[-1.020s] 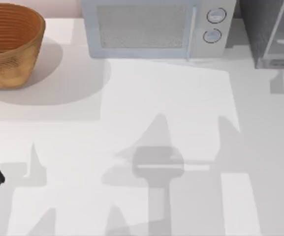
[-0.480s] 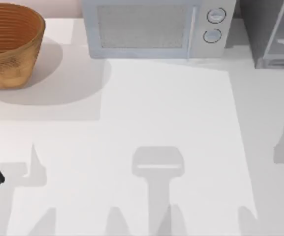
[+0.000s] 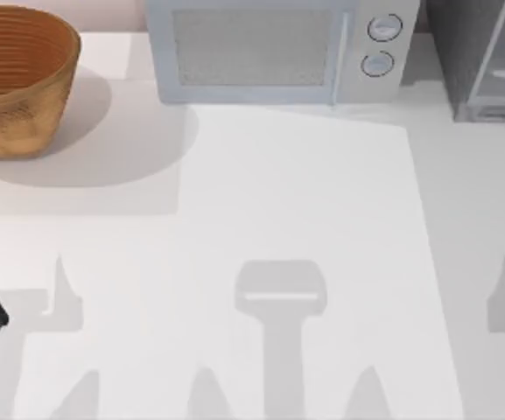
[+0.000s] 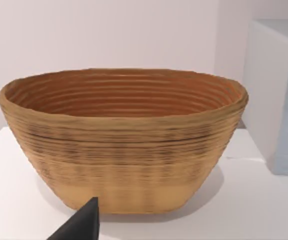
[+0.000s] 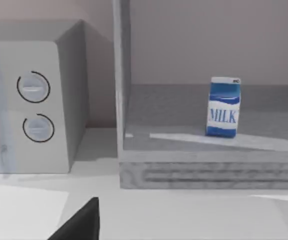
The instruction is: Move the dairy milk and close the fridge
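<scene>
Shadows on the table (image 3: 261,175) have slid toward the near edge and the right side since a moment ago, so your right arm has been pulling back, away from the fridge (image 3: 480,61). Now look at the right wrist view. You can see the dairy milk (image 5: 224,107) standing up straight on the fridge shelf, well inside, with open room all around it. The microwave (image 5: 34,100) sits just beside the fridge. One dark fingertip of the right gripper (image 5: 79,222) pokes in at the edge of that view, so you cannot tell if it is spread or pressed together. The left gripper (image 4: 79,225) is the same, one dark tip near the basket (image 4: 124,145), and you cannot tell there either.

I think the step now is to close the fridge.
</scene>
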{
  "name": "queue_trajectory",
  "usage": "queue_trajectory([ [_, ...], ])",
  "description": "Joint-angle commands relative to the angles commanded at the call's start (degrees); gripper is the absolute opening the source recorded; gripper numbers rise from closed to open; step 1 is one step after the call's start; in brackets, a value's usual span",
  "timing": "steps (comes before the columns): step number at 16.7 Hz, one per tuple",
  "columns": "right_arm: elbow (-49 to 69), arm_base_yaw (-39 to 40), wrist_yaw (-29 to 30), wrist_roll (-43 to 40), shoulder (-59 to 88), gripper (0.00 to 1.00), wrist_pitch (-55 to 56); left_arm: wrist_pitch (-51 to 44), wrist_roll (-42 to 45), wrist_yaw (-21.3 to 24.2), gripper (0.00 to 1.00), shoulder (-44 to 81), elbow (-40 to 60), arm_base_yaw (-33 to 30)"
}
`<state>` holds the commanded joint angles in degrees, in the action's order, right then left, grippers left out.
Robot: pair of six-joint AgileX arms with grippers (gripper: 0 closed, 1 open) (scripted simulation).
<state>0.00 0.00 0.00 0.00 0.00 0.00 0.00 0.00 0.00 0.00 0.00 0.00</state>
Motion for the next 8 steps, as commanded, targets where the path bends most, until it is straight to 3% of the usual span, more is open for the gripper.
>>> queue_trajectory([
  [8,2.5,-0.1,-0.1,0.1,-2.7,1.00,-3.7,0.0,0.0,0.0,1.00,0.0,0.0,0.0],
])
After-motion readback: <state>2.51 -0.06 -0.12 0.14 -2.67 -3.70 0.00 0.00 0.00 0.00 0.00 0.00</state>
